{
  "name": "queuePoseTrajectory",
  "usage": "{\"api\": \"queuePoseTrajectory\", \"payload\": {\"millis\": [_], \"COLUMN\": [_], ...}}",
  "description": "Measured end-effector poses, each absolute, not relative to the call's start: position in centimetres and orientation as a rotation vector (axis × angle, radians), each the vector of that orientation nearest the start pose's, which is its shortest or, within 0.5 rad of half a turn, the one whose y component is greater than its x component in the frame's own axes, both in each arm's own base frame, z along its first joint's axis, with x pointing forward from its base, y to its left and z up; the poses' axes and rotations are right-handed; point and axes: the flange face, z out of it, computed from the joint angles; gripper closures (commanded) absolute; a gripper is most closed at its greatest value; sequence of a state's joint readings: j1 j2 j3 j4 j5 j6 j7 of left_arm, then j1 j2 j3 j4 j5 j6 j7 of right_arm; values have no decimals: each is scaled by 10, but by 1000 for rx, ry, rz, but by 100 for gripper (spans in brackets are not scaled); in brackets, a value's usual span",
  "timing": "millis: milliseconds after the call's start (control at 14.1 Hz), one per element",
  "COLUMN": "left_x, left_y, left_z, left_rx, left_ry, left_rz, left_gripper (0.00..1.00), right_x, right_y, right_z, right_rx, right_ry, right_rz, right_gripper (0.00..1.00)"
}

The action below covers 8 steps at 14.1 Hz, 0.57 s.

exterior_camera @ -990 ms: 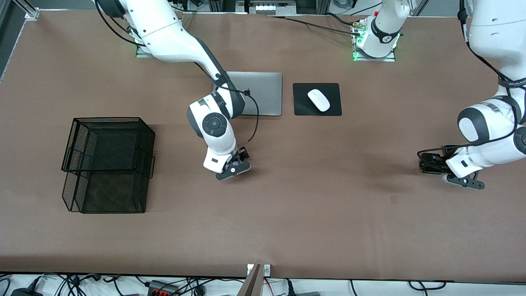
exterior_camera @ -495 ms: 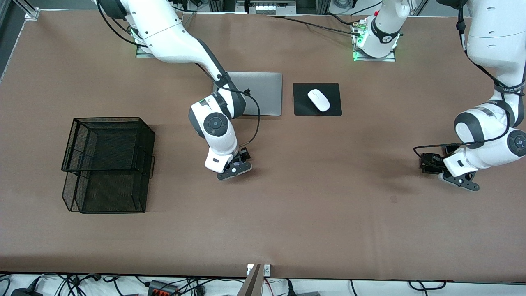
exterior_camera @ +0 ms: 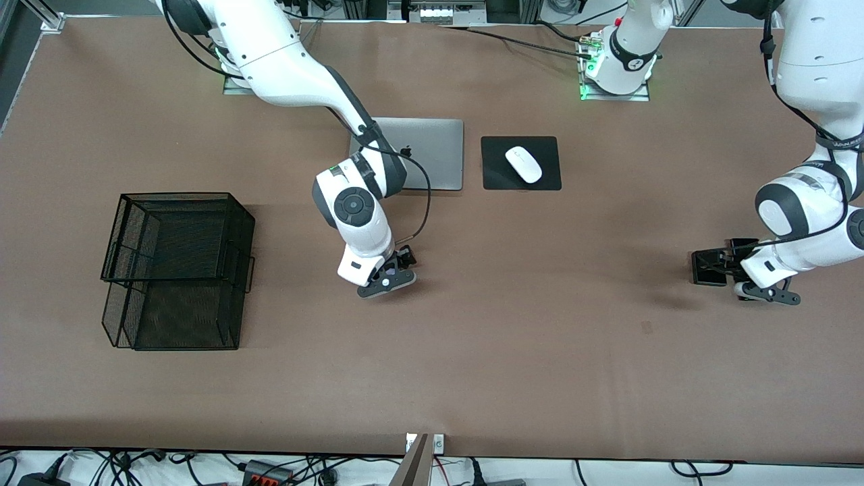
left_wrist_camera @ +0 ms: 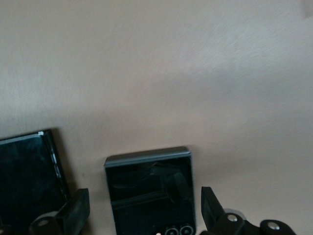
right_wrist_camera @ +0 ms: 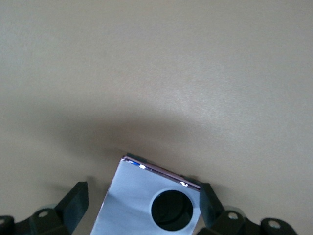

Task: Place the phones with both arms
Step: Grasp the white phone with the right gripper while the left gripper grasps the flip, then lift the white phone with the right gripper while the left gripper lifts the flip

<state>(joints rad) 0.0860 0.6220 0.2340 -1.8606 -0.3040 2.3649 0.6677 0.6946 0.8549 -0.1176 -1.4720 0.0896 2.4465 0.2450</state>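
Left gripper spread wide around the small black flip phone near the table's left-arm edge, slab phone beside. Right gripper spread astride the lilac flip phone, mid-table, open room around.

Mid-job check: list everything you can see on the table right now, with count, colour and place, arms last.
lilac flip phone: one, pale lilac, on the table between the right gripper's fingers
black flip phone: one, black, between the left gripper's fingers
black slab phone: one, black, beside the black flip phone
laptop: one, silver, closed, near the bases
mouse: one, white, on the mouse pad
mouse pad: one, black, beside the laptop
mesh basket: one, black, right arm's end
right gripper: open, over the lilac flip phone
left gripper: open, over the black flip phone
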Motion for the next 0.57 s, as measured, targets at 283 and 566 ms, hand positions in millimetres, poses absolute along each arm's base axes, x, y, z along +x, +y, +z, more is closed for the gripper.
{"api": "queuePoseTrajectory", "payload": {"millis": [283,566], "left_x": [597,599], "left_y": [183,178], "left_z": [165,165], "left_rx": [-3240,-3242], "left_ry": [229,220], "left_rz": [118,120], "left_gripper": [0,0], "right_x": [601,606], "right_y": [412,411], "right_z": [185,196], "right_rx": [-3113,-3137], "right_ry": [-287,-179], "right_rz": [-116,-72], "right_gripper": [0,0]}}
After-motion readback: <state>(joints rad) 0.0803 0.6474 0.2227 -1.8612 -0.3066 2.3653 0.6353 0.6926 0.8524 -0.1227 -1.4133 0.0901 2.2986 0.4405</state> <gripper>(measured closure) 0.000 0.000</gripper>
